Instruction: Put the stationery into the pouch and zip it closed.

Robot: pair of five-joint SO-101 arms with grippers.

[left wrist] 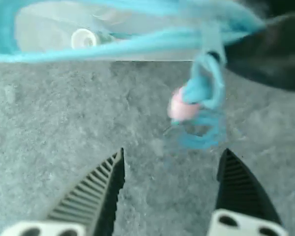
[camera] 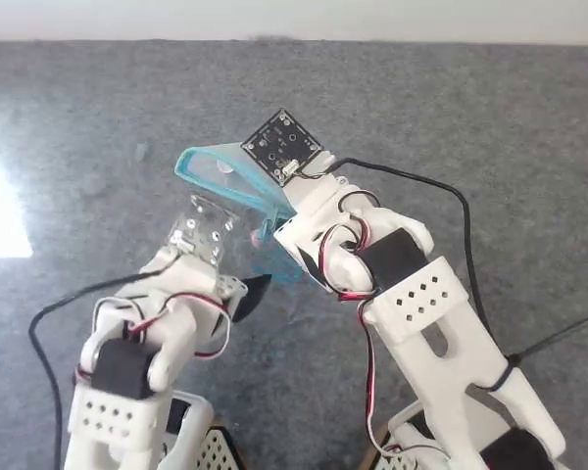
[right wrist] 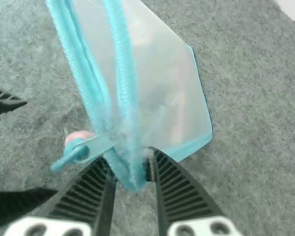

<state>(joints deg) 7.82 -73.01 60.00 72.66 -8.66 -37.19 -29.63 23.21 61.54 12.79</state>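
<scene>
A clear pouch (camera: 214,174) with cyan trim hangs above the grey table, and my right gripper (right wrist: 130,172) is shut on the end of its cyan zipper band. From that end dangles the zipper pull (right wrist: 81,147), a cyan cord with a pink bead. In the left wrist view the pouch (left wrist: 54,32) has a small white round item (left wrist: 83,37) inside it. My left gripper (left wrist: 174,155) is open, just short of the pull (left wrist: 196,105), touching nothing. In the high view the right gripper (camera: 274,230) holds the pouch's near end, with the left gripper (camera: 247,284) just below it.
Grey speckled table surface (camera: 451,108) surrounds the pouch on all sides. Black cables (camera: 451,196) run along the right arm. A pale wall edge lies at the far side of the table.
</scene>
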